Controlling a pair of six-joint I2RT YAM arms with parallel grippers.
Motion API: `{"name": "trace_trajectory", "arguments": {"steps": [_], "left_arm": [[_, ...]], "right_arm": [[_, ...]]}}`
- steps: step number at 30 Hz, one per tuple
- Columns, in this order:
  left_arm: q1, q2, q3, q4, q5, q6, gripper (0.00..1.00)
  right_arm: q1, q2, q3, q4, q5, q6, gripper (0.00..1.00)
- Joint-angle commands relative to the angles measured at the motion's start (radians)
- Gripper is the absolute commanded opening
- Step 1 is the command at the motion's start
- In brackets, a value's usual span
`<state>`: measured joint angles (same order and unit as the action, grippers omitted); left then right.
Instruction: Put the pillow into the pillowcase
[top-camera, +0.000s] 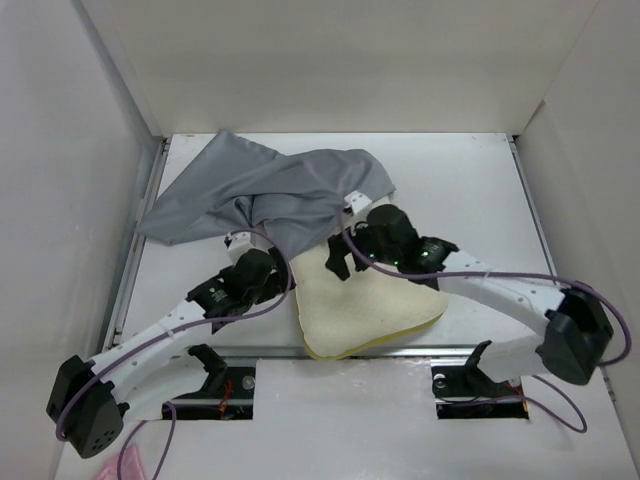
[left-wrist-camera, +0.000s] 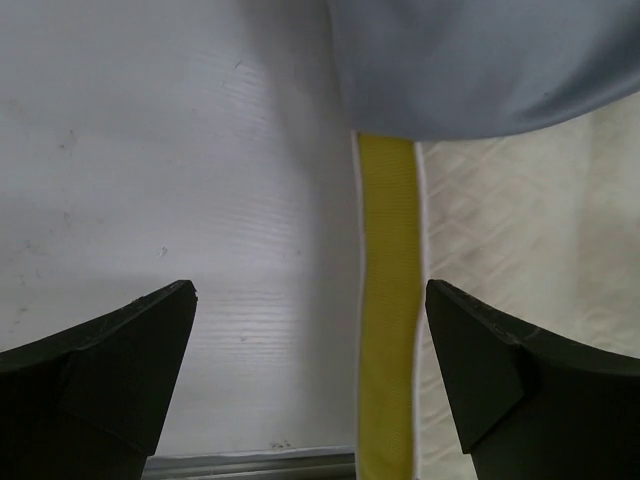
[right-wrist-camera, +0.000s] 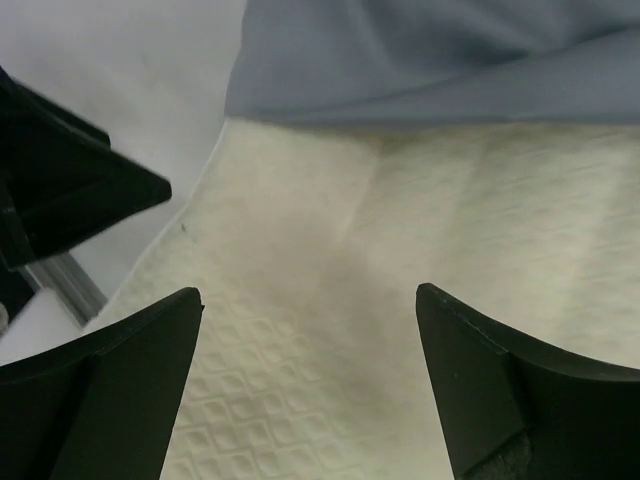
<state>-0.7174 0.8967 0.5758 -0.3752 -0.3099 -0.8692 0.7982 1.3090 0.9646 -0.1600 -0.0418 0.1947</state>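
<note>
Two arms reach in over the white table (top-camera: 460, 190), both meeting near its middle. At the left, the left gripper (left-wrist-camera: 310, 288) stands with its jaws wide apart and nothing between them. Below it lie bare table and the yellow edge (left-wrist-camera: 388, 300) of the pillow (top-camera: 365, 305). The grey pillowcase (top-camera: 270, 190) sprawls wrinkled from the far left corner toward the centre. Its near hem covers the far end of the cream pillow (how far the cushion goes in under the fabric, I cannot tell). The rest of the pillow lies bare on the table, its near corner at the front edge. At the right, the right gripper (right-wrist-camera: 308, 290) hangs over the quilted pillow top, jaws spread wide, holding nothing.
</note>
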Motion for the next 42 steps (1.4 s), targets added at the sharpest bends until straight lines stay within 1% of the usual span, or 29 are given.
{"name": "trace_trajectory", "arguments": {"steps": [1,2,3,5,7,8,9,11,12,13,15,17,19,22,24,27,29,30,31,33,35,37,39,40,41,42], "left_arm": [[0.006,-0.039,-0.051,0.134,0.018,-0.05,1.0],[0.006,-0.03,-0.06,0.15,0.018,-0.05,1.0],[0.006,-0.019,-0.07,0.165,-0.007,-0.06,1.0],[0.006,0.022,-0.07,0.188,-0.029,-0.07,1.0],[0.006,0.048,-0.07,0.197,-0.041,-0.07,0.97],[0.015,0.068,-0.07,0.206,-0.041,-0.07,0.95],[0.015,0.068,-0.057,0.206,-0.05,-0.06,0.94],[0.015,0.08,-0.057,0.206,-0.051,-0.05,0.91],[0.024,0.08,-0.047,0.206,-0.051,-0.05,0.89],[0.024,0.08,-0.047,0.206,-0.051,-0.036,0.89],[0.033,0.07,-0.047,0.22,-0.051,-0.025,0.89],[0.042,0.07,-0.047,0.229,-0.051,-0.014,0.89],[0.065,0.061,-0.047,0.239,-0.051,-0.001,0.89],[0.094,0.073,-0.047,0.26,-0.051,0.036,0.88],[0.107,0.085,-0.038,0.308,-0.051,0.067,0.86],[0.116,0.129,-0.007,0.392,-0.051,0.146,0.86],[0.116,0.169,0.007,0.453,-0.022,0.217,0.86],[0.116,0.183,0.016,0.519,0.0,0.24,0.86],[0.116,0.194,0.016,0.55,0.05,0.265,0.86],[0.116,0.212,0.016,0.603,0.083,0.312,0.86],[0.125,0.223,0.025,0.614,0.092,0.322,0.86],[0.139,0.26,0.05,0.625,0.081,0.351,0.8],[0.153,0.292,0.064,0.651,0.081,0.372,0.71],[0.165,0.333,0.073,0.663,0.081,0.383,0.61],[0.165,0.356,0.105,0.664,0.081,0.383,0.55],[0.176,0.382,0.128,0.664,0.081,0.406,0.51]], "right_arm": [[0.044,0.108,0.065,-0.119,-0.07,-0.093,0.93],[0.073,0.131,0.075,-0.119,-0.085,-0.094,0.93],[0.073,0.188,0.075,-0.102,-0.098,-0.094,0.93],[0.084,0.249,0.089,-0.087,-0.108,-0.104,0.93],[0.084,0.336,0.123,-0.069,-0.099,-0.086,0.93],[0.084,0.36,0.134,-0.059,-0.108,-0.086,0.9],[0.084,0.389,0.134,-0.012,-0.098,-0.086,0.71],[0.084,0.4,0.143,0.023,-0.049,-0.075,0.37],[0.084,0.409,0.152,0.024,0.015,-0.075,0.08],[0.073,0.409,0.163,0.024,0.031,-0.063,0.0],[0.052,0.333,0.14,0.063,0.016,-0.063,0.0],[0.007,0.245,0.111,0.103,-0.062,-0.063,0.0],[-0.026,0.201,0.111,0.103,-0.124,-0.087,0.0],[-0.042,0.139,0.111,0.067,-0.135,-0.119,0.0],[-0.051,0.119,0.111,0.054,-0.135,-0.13,0.0],[-0.06,0.105,0.111,0.043,-0.158,-0.13,0.0],[-0.06,0.105,0.12,0.043,-0.167,-0.13,0.0],[-0.07,0.105,0.132,0.034,-0.167,-0.13,0.0],[-0.07,0.116,0.132,0.034,-0.167,-0.13,0.0],[-0.07,0.125,0.146,0.024,-0.155,-0.13,0.0],[-0.079,0.125,0.167,0.013,-0.155,-0.139,0.0],[-0.079,0.125,0.168,0.013,-0.155,-0.14,0.0],[-0.079,0.115,0.168,0.013,-0.165,-0.14,0.0],[-0.079,0.115,0.168,0.004,-0.165,-0.149,0.0],[-0.079,0.115,0.168,-0.006,-0.165,-0.149,0.0],[-0.079,0.115,0.177,-0.006,-0.165,-0.158,0.0]]}}
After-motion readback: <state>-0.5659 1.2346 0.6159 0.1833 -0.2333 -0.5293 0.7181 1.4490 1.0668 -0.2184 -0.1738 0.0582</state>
